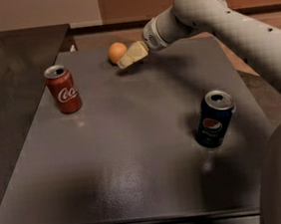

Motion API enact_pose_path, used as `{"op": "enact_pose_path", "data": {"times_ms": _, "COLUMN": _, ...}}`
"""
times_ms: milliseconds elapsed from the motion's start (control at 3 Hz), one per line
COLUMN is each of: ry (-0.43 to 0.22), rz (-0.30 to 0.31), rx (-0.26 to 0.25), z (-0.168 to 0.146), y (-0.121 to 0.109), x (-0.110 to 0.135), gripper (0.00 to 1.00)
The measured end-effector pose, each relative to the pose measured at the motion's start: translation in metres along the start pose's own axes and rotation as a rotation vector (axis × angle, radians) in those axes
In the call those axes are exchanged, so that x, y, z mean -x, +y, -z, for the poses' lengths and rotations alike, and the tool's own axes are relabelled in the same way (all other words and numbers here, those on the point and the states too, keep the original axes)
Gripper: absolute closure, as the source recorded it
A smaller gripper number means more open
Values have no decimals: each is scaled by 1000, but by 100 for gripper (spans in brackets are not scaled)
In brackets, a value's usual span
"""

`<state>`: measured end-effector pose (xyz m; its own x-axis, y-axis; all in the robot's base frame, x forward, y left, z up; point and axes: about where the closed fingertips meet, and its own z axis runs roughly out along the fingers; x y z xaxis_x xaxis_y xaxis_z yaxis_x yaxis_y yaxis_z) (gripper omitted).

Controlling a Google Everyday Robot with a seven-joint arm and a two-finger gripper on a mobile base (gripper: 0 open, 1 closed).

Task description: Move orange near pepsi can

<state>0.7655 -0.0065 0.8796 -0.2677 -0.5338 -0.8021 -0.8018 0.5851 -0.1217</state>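
The orange [116,52] sits at the far edge of the dark table [134,149], left of centre. My gripper [129,58] is at the end of the white arm reaching in from the right. Its pale tip lies just right of the orange, touching or nearly touching it. The pepsi can [214,119] stands upright on the right side of the table, nearer the front, far from the orange and the gripper.
A red Coca-Cola can [63,89] stands upright on the left side of the table. A dark counter [5,63] runs along the left. The white arm [232,29] crosses the right rear of the table.
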Motion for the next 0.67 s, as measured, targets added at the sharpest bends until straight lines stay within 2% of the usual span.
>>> {"op": "enact_pose_path", "data": {"times_ms": 333, "ry": -46, "rz": -8, "rx": -25, "z": -13, "y": -11, "x": 4, "gripper": 0}}
{"op": "enact_pose_path", "data": {"times_ms": 667, "ry": -68, "rz": -15, "rx": -17, "z": -23, "y": -11, "x": 8, "gripper": 0}}
